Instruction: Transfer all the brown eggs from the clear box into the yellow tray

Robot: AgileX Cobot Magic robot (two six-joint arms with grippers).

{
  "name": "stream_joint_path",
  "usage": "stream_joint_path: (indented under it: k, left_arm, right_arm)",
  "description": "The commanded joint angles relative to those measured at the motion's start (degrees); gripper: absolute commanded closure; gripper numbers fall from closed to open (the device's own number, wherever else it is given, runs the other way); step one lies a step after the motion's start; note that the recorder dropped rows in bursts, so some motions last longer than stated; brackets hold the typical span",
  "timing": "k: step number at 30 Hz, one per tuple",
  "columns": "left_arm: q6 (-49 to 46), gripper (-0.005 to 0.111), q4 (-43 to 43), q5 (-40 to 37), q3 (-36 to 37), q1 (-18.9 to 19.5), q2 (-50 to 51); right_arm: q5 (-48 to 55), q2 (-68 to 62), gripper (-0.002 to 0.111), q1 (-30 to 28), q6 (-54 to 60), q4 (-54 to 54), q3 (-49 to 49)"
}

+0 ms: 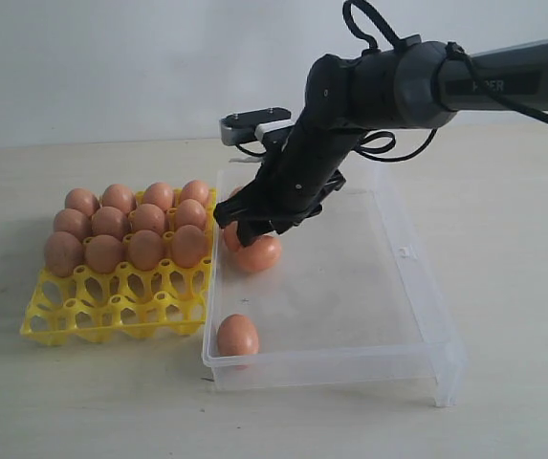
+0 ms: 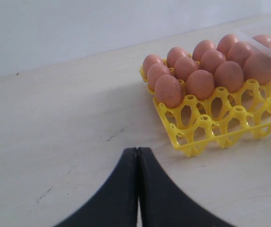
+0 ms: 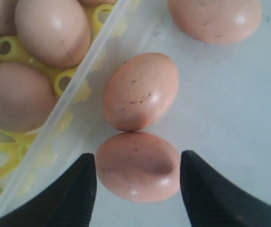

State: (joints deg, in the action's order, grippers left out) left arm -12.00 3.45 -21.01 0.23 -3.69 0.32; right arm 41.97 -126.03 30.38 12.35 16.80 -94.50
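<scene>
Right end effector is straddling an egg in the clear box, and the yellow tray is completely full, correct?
Not quite: the exterior view shows the yellow tray only partly full, its nearest rows of cups empty. The right end effector does straddle an egg in the clear box.

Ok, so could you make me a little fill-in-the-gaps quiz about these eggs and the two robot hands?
1. The tray is coloured ____.
2. It holds ____ eggs.
3. The right hand, open, straddles one ____ in the clear box.
4. Open or shut? The left hand is ____.
Missing words: yellow; twelve; egg; shut.
</scene>
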Motion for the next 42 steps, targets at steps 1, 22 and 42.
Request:
stream_joint_path:
  k: [1,22,42]
  left_arm:
    - [0.02,0.107,0.08,0.35,-0.23,-0.25,-0.32]
    - [0.02,0.107,0.08,0.35,-0.23,-0.25,-0.32]
    - [0.02,0.107,0.08,0.35,-0.23,-0.25,-0.32]
  right_arm:
    - [-0.10,-1.21,0.055,0.21,-0.11,0.08,0.34]
    - [-1.77,-2.52,0.042,1.24,2.18,-2.41,0.43]
    - [-1.39,-3.85,0.108,1.14,4.82,-2.18,0.43]
